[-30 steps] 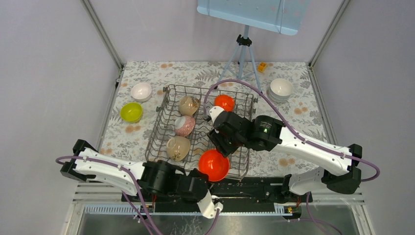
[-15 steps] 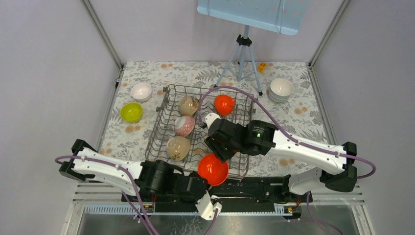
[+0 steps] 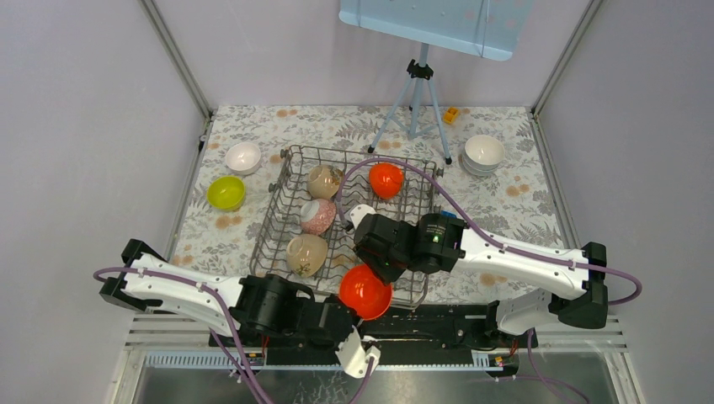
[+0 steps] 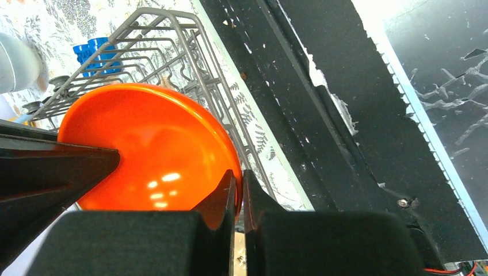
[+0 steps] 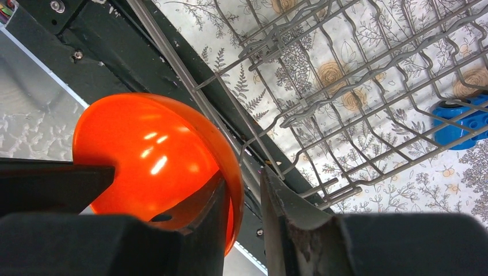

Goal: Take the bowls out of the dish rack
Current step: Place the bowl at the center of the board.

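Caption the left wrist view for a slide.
Left gripper pinching the orange bowl's rim, with the rack and blue block behind it.

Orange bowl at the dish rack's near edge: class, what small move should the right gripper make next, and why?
Probably close the right gripper on the rim of the orange bowl. Its fingers straddle that rim with a gap on the outer side, while the left gripper pinches the same bowl, so a handover looks likely.
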Action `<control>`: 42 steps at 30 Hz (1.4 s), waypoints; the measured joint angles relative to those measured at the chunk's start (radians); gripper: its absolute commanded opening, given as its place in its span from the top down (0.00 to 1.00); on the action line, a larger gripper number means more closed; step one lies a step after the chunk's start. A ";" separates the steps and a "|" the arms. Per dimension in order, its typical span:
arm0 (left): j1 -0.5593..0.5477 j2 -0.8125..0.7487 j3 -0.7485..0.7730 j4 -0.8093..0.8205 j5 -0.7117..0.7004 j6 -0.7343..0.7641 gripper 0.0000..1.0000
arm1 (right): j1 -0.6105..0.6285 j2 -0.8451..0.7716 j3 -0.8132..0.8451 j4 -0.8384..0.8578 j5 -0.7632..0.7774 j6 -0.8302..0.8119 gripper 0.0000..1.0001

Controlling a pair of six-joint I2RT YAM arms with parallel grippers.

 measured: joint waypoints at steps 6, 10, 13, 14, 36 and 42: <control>0.000 0.000 0.000 0.003 -0.002 -0.007 0.95 | 0.008 0.004 0.000 0.006 -0.004 0.009 0.99; 0.000 -0.010 0.000 0.012 -0.009 -0.014 0.52 | 0.010 0.014 -0.001 -0.009 0.009 0.002 1.00; 0.000 -0.015 0.000 0.009 -0.017 -0.042 0.02 | 0.010 0.018 -0.001 -0.007 0.013 0.008 1.00; 0.000 -0.017 0.000 0.008 -0.022 -0.042 0.01 | 0.010 0.018 0.000 -0.009 0.020 0.009 1.00; 0.010 -0.255 -0.155 0.573 -0.531 -0.362 0.01 | -0.700 -0.185 -0.065 0.098 0.258 -0.030 1.00; 0.146 -0.230 -0.229 0.726 -0.553 -0.595 0.01 | -1.049 -0.230 -0.266 0.227 0.230 0.060 1.00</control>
